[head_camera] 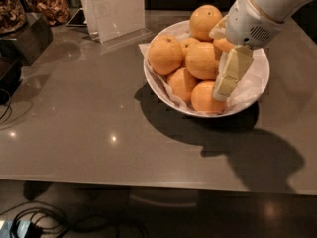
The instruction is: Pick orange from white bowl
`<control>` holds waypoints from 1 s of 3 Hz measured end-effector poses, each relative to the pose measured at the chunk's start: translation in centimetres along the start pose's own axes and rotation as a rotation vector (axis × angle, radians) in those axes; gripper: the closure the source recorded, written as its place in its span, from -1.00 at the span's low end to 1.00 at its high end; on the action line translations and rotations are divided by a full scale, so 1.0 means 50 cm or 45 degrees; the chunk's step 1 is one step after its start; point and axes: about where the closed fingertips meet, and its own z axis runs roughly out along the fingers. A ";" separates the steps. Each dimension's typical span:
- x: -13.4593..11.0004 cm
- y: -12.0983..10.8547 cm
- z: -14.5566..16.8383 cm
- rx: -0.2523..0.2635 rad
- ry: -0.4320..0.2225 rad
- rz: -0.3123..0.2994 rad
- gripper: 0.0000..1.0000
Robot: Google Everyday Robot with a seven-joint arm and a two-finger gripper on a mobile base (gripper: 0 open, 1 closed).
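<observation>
The white bowl (151, 83) stands on the grey table at the back right, lined with crinkled white paper (251, 86) and piled with several oranges. Two big pale oranges lie at the left (165, 54) and in the middle (201, 59); another sits on top at the back (205, 21). Smaller, deeper-orange ones lie at the front (207, 98) and lower left (182, 83). My gripper (226, 81) hovers above the right side of the bowl, right beside the middle orange and just above the front one. One orange (224, 44) is partly hidden behind the gripper.
A clear sign holder (116, 9) stands behind the bowl to the left. A dark box (27, 41) and jars of snacks (49, 6) are at the far left. The table's front edge (148, 185) runs along the bottom, with cables (34, 222) on the floor.
</observation>
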 end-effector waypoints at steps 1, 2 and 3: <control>-0.006 -0.014 0.049 -0.074 -0.041 0.016 -1.00; -0.013 -0.018 0.085 -0.133 -0.066 0.025 -1.00; -0.016 -0.020 0.076 -0.133 -0.066 0.025 -0.62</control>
